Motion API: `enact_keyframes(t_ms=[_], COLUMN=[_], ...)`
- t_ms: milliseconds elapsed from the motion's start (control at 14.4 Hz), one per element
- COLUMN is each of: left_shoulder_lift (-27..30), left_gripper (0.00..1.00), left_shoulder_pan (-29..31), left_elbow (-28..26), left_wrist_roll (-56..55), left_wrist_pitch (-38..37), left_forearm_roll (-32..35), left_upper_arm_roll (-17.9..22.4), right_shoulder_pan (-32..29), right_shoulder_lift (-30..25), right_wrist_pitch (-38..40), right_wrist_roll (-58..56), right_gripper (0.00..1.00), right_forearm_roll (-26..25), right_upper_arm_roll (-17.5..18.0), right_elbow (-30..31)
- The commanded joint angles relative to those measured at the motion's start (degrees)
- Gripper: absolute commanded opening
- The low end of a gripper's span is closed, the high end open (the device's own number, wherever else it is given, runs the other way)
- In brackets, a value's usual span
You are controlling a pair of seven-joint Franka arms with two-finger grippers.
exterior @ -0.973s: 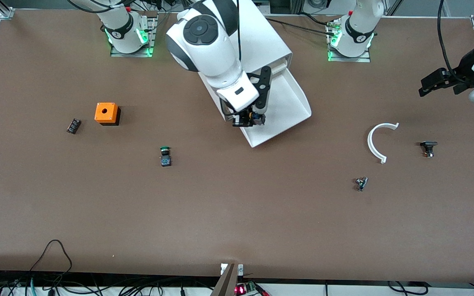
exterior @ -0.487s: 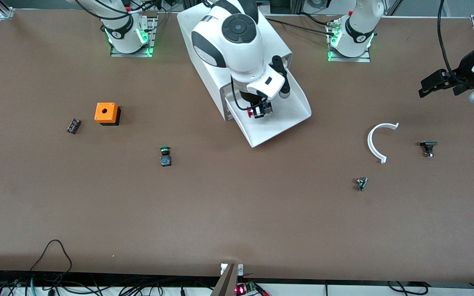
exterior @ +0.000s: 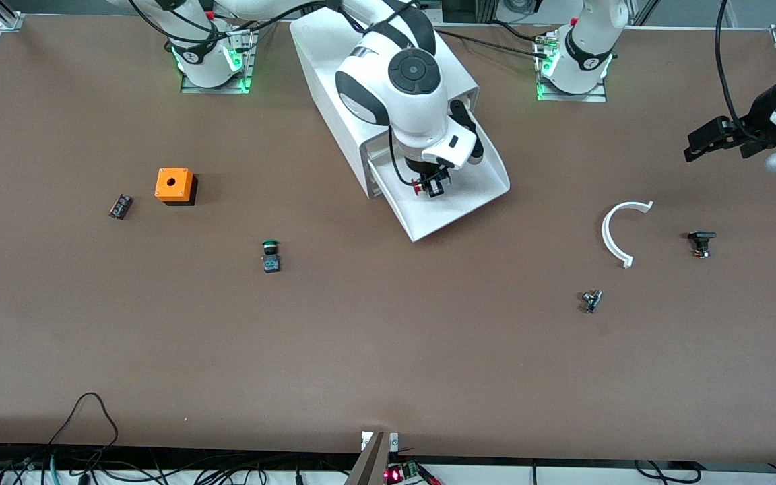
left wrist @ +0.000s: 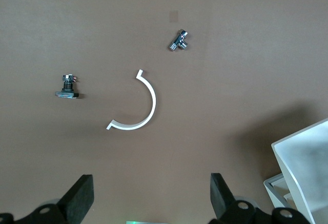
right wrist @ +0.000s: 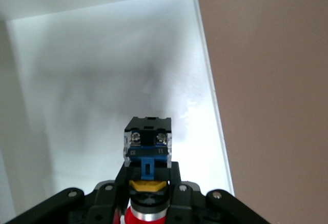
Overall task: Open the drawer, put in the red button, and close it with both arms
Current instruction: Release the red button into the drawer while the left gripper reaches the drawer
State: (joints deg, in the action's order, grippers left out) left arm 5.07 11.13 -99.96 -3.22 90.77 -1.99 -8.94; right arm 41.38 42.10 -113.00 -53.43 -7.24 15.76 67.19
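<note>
The white cabinet (exterior: 334,60) stands between the arms' bases with its middle drawer (exterior: 475,195) pulled out toward the front camera. My right gripper (exterior: 430,186) hangs over the open drawer and is shut on the red button (exterior: 419,184). In the right wrist view the button (right wrist: 147,147) shows its black and blue body, yellow ring and red cap between the fingers (right wrist: 180,183), above the drawer's white floor (right wrist: 92,80). My left gripper (exterior: 701,143) is open and empty, held above the table at the left arm's end. Its fingertips (left wrist: 82,196) show in the left wrist view.
A green-capped switch (exterior: 270,256), an orange box (exterior: 174,185) and a small black part (exterior: 120,206) lie toward the right arm's end. A white curved piece (exterior: 613,232), a small metal fitting (exterior: 591,300) and a black part (exterior: 701,242) lie toward the left arm's end.
My right gripper has lowered the red button over the drawer. The left gripper has barely moved.
</note>
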Motion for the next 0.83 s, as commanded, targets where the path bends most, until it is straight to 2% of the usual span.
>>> enact_keyframes(t_ms=[0, 348, 417, 556, 626, 765], left_shoulder_lift=[-1.1, -1.8, -2.3, -2.8, -3.0, -3.0], left_gripper=[1.0, 1.0, 1.0, 1.0, 1.0, 1.0], left_shoulder_pan=[-0.7, -0.7, -0.7, -0.7, -0.7, -0.7], left_elbow=[2.1, 2.0, 2.0, 2.0, 2.1, 2.0], left_wrist_roll=[-0.3, -0.7, -0.8, -0.7, -0.8, -0.8], left_wrist_pitch=[-0.8, 1.9, 2.6, 2.7, 2.7, 3.3], left_forearm_roll=[1.3, 1.4, 1.4, 1.3, 1.4, 1.1], left_upper_arm_roll=[0.2, 0.5, 0.7, 0.9, 1.0, 1.0], right_shoulder_pan=[3.2, 4.1, 4.1, 4.1, 4.1, 4.0], right_shoulder_lift=[2.2, 3.2, 3.2, 2.9, 2.6, 0.6], right_wrist_pitch=[0.8, 0.9, 0.9, 0.9, 1.0, 1.0], right_wrist_roll=[-0.7, -0.4, -0.4, 1.2, 3.1, 8.1], right_gripper=[0.29, 0.3, 0.35, 0.75, 1.0, 1.0], right_forearm_roll=[-0.5, -0.2, -0.1, 0.1, 0.1, 0.0], right_upper_arm_roll=[-2.4, -2.5, -2.5, -2.5, -2.5, -2.5], right_elbow=[-2.5, -1.2, -1.1, -1.2, -1.2, -1.6])
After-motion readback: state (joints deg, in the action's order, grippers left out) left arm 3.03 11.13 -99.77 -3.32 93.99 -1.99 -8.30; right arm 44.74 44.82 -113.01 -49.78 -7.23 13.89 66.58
